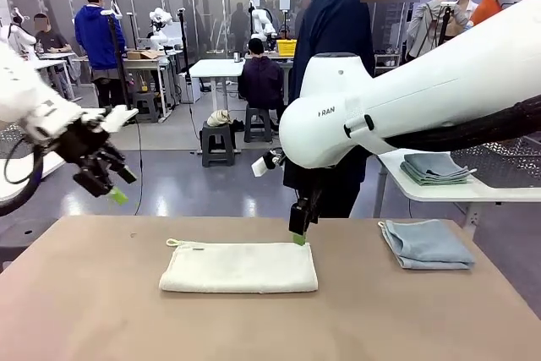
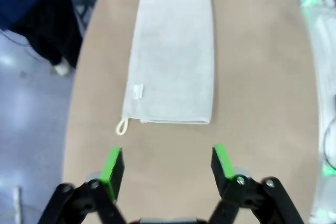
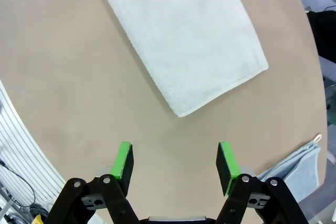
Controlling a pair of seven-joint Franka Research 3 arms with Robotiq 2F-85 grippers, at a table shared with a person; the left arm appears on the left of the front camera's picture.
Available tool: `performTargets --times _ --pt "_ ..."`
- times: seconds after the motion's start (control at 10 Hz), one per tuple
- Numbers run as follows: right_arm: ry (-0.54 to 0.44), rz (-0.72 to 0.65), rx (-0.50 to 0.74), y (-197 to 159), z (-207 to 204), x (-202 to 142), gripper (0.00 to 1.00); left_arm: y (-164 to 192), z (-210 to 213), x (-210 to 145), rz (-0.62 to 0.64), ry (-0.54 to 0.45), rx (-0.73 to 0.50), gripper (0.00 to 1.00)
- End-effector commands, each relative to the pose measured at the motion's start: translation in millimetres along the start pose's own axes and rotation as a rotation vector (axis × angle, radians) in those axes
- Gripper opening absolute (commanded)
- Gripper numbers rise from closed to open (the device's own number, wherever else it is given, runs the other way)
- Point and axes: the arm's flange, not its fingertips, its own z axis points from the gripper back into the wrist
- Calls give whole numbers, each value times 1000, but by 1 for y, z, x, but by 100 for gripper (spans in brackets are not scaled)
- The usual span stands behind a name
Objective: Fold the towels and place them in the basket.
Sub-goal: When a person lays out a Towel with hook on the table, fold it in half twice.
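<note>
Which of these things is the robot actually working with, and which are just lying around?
For the job:
cream towel, folded, in the middle of the table
pale blue towel, near its right end
left gripper and right gripper, both open and empty

Probably just lying about:
stack of folded cloths on the white side table
stool in the room behind

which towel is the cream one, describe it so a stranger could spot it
Look at the brown table. Near its middle lies a cream-white towel, folded into a long flat strip. Its pale colour and long shape set it apart from the blue-grey towel, folded squarer, toward the robot's right.
</note>
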Motion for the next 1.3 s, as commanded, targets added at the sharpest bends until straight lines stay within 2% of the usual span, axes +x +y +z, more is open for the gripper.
performTargets --times 0.0,0.2,0.3,0.5,0.7,0.8,0.9,1.0,1.2 --pt "13 3 27 -6 -3 -1 80 -6 15 -50 38 -173 -38 85" --pt "0 0 0 0 0 0 80 -6 25 -97 54 -326 -59 85" --pt "0 0 0 0 0 0 80 -7 26 -119 55 -373 -73 85" --pt "0 0 0 0 0 0 80 -5 12 -118 61 -419 -90 85" --pt "6 4 7 1 -1 2 80 -4 -1 -100 73 -407 -91 85" --pt "-43 -80 -13 5 1 1 80 -12 7 -125 78 -397 -90 85" --pt "-97 -162 -30 9 5 -2 80 -12 7 -125 78 -397 -90 85" --pt "-102 -295 -33 11 6 -5 80 -12 7 -125 78 -397 -90 85" --pt "-97 -685 -62 18 -3 -7 80 -12 7 -125 78 -397 -90 85"
